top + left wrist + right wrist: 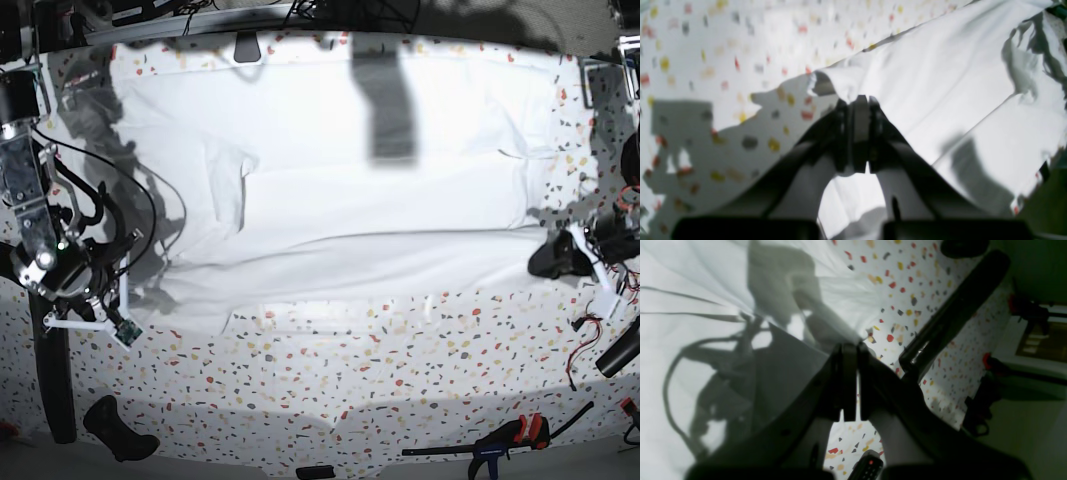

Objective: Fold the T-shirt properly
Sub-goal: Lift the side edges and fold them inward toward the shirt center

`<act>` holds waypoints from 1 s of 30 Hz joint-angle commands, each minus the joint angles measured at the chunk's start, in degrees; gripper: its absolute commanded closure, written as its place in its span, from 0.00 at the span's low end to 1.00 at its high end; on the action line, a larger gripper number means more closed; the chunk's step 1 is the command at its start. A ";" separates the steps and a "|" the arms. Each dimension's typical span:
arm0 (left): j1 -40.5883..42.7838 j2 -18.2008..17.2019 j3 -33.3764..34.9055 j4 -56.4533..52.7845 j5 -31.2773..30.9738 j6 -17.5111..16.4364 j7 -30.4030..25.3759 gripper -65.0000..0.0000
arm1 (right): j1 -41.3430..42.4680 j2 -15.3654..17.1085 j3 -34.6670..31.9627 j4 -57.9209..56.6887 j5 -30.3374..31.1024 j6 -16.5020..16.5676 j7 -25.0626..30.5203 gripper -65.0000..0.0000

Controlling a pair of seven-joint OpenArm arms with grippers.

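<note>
Both pincers pinch the T-shirt (340, 190): left pincer (858, 100) and right pincer (850, 348) hold its near corners up, ready to fold it.

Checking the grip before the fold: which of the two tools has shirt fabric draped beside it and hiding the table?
The right tool: the T-shirt hangs beside it, while the left tool pinches only a corner.

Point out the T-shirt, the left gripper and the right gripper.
T-shirt (380, 190): base view, flat middle of the cloth.
Left gripper (860, 100): left wrist view, tips pinching the cloth edge.
Right gripper (850, 347): right wrist view, tips at the cloth edge.
</note>
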 commanded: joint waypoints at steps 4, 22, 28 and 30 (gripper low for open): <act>1.57 -1.18 -1.14 0.90 -1.11 -0.41 -0.79 1.00 | -2.40 1.07 0.74 3.76 -0.96 -0.24 -0.70 1.00; 3.96 -1.16 -1.14 0.90 4.61 -0.41 3.69 1.00 | -11.54 6.08 0.79 5.77 -3.21 -1.40 -11.15 1.00; 3.98 -1.16 -1.14 0.90 6.03 -0.41 3.06 1.00 | -11.54 6.08 0.76 5.77 5.70 -1.38 -13.55 1.00; 3.98 -1.16 -1.14 0.90 6.03 -0.41 2.91 1.00 | -11.54 6.08 0.76 5.77 7.15 -1.38 -13.75 1.00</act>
